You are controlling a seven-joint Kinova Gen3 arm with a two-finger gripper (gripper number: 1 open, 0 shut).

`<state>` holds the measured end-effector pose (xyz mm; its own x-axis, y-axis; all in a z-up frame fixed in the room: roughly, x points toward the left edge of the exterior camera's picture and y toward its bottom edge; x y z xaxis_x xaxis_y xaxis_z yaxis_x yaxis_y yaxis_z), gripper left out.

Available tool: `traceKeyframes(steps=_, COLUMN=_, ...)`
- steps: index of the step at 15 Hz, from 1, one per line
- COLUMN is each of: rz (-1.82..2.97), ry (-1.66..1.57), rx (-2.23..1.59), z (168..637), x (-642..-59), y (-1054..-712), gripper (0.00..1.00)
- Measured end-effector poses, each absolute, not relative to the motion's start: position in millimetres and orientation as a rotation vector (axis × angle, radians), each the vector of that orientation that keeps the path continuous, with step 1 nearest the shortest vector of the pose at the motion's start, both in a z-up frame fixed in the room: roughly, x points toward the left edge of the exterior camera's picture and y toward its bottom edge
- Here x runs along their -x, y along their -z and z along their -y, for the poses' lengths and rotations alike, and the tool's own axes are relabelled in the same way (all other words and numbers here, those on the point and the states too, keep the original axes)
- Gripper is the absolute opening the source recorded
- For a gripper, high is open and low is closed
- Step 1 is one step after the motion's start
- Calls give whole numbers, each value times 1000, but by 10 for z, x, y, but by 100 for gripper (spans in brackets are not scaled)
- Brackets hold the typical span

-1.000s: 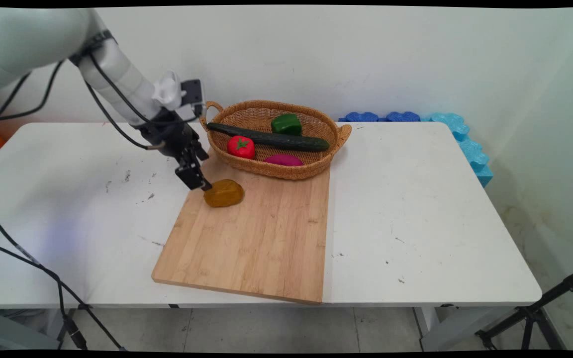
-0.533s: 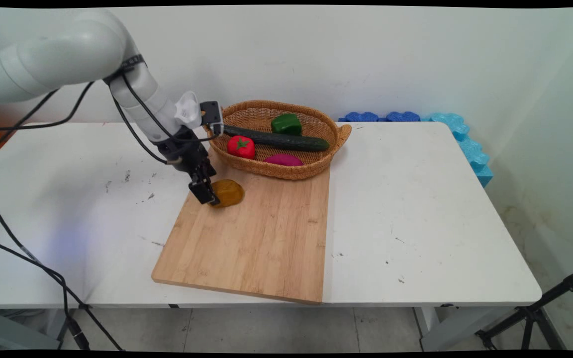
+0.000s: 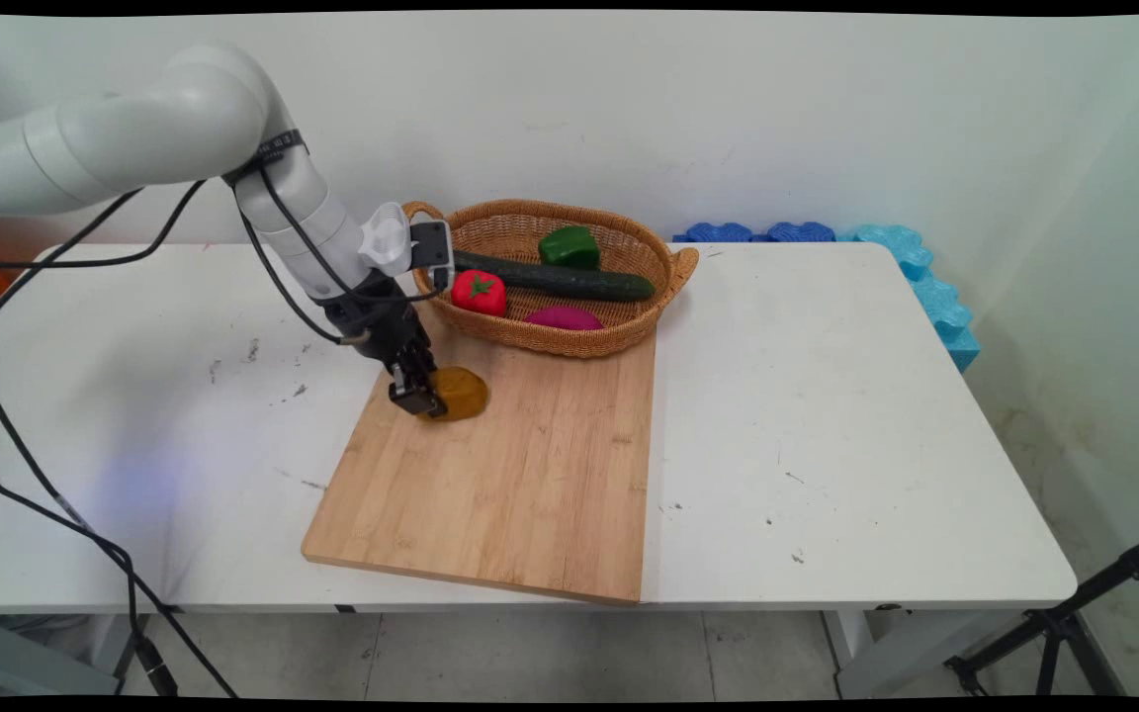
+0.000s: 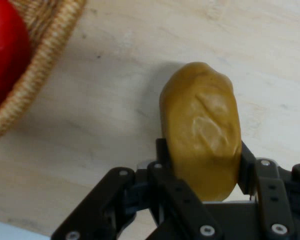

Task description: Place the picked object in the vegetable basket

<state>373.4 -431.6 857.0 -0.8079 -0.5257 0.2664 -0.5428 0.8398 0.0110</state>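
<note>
Two black fingers [image 4: 165,160] of our hand [image 3: 423,397] pinch the brown potato [image 3: 458,392] from either side; it lies on the wooden cutting board [image 3: 510,475], near the board's far left corner. Just behind it we see the wicker basket [image 3: 584,341] toward the bench's [image 3: 827,415] far edge, holding a tomato [image 3: 479,293], cucumber [image 3: 555,280], green pepper [image 3: 569,246] and a magenta vegetable [image 3: 564,318].

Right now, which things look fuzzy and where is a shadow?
Hand view: the potato looks sharp; the tomato in the corner is soft, and a dim shadow lies beside the potato on the cutting board. Main view: the basket shades the board beneath.
</note>
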Motion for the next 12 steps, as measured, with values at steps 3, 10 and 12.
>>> traceKeyframes(steps=3, rz=2765, ry=-78, rx=-738, z=4197, x=-3741, y=-8705, gripper=0)
traceKeyframes(steps=10, rz=2738, ry=-119, rx=-615, z=3994, x=-3742, y=-9585, gripper=0)
traceKeyframes(steps=12, rz=2730, ry=-145, rx=-609, z=4025, x=-3736, y=-9792, gripper=0)
